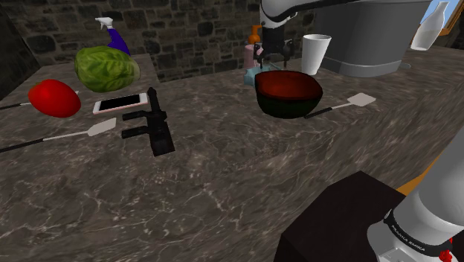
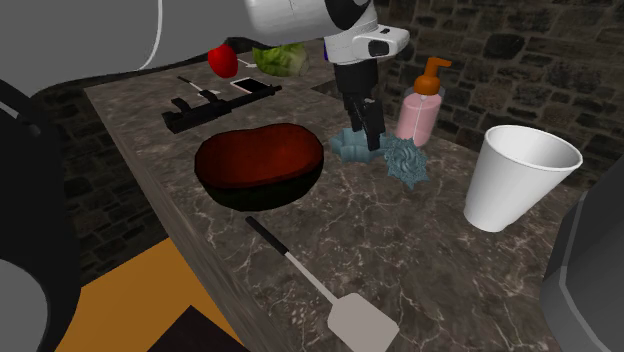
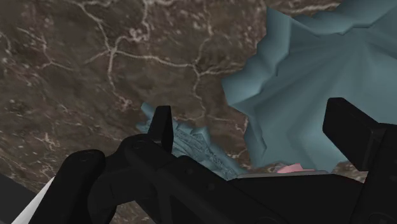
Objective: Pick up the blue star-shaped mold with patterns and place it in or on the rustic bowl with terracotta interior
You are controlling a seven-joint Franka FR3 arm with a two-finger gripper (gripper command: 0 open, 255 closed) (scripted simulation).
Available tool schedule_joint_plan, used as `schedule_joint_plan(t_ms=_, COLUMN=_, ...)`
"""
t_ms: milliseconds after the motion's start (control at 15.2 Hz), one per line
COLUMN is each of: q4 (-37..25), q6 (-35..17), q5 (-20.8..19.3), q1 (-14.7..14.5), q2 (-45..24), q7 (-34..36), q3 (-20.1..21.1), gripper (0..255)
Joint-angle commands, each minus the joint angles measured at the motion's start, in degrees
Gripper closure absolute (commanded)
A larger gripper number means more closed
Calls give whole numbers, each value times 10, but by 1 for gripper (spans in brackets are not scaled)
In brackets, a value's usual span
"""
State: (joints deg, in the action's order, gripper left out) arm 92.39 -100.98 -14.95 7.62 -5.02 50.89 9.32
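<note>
Between the jaws, risk: the gripper (image 3: 253,124) stands wide open over the marbled counter (image 2: 400,250) and holds nothing. Two blue pieces appear to lie within its span, so a close from here would likely pinch both, or the wrong one.
Patterned mold (image 3: 196,144), risk: it sits tight against one finger and partly under the hand, so only an edge is offered. An off-centre squeeze could flip it, or let it slip out on the lift.
Plain blue mold (image 3: 318,76), risk: its folded points appear to reach into the gap by the other finger. It could be dragged along or taken instead.
Soap dispenser (image 2: 420,110), risk: pink with an orange pump, it stands just beyond the jaws, where a sideways correction could tip it.
Bowl (image 2: 258,165), risk: dark outside and red-brown inside, it sits near the jaws on the other side. Its rim stands in the way of a low carry.
Patterned mold, position: on the counter, inside the open jaws but close to one finger, not centred. Whether that finger touches it cannot be told.
</note>
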Motion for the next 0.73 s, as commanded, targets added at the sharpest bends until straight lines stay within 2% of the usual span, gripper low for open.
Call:
schedule_joint_plan(t_ms=0, q4=8, q6=-13, q5=-2, q1=1, q2=-5, q7=5, q3=-1, gripper=0)
schedule_joint_plan(t_ms=264, q4=40, q6=-47, q5=-4, q1=5, q2=-7, q7=7, q3=-5, gripper=0)
schedule_joint_plan(t_ms=660, q4=40, q6=-47, q5=-4, q1=6, q2=-7, q7=7, q3=-4, gripper=0)
